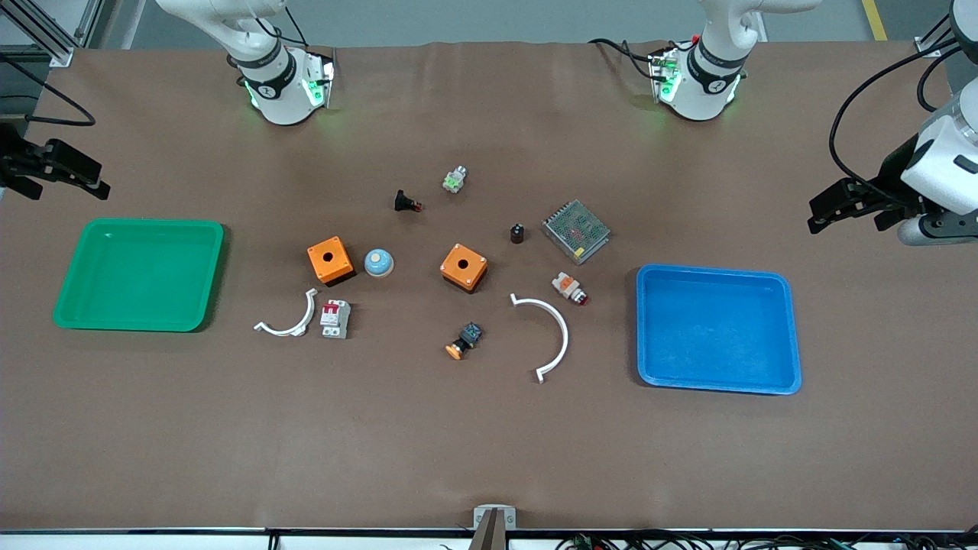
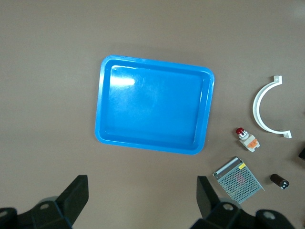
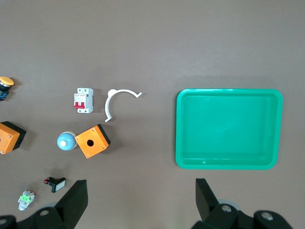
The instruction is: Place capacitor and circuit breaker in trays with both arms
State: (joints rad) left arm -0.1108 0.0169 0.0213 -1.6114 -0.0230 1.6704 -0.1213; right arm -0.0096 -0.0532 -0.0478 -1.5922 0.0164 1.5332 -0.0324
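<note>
Nothing picked up so far, judging by the layout: both arms wait high at the table's two ends. Left gripper [image 1: 829,214] hanging spread wide and empty, over bare table beside the blue tray [image 1: 791,336]. Right gripper [image 1: 72,177] likewise wide apart, holding nothing, over bare table beside the green tray [image 1: 210,275].

Capacitor [image 1: 517,233] standing upright mid-table, just beside the mesh-covered power supply [image 1: 576,231], toward the left arm's end. Circuit breaker [image 1: 335,318] lying flat, red levers toward the robots, just beside the small white arc clip [image 1: 290,322] and nearer the front camera than one orange box [image 1: 330,260].

For a clean first step, probably: left arm to the capacitor, coming straight down with fingers either side of the cylinder, well clear of the power supply. Right arm to the breaker, closing across its narrow width, avoiding the clip. Likely destinations the nearest trays, though not certain.

Count on the table:
- two trays
- two orange boxes, the second [image 1: 464,267] mid-table
- two white arc clips, the larger [image 1: 552,328]
- one blue dome [image 1: 378,263]
- one power supply
- one capacitor, one breaker
- four push-button pieces: black with red tip [image 1: 407,202], green [image 1: 454,179], white-orange [image 1: 569,288], orange-capped [image 1: 464,341]
</note>
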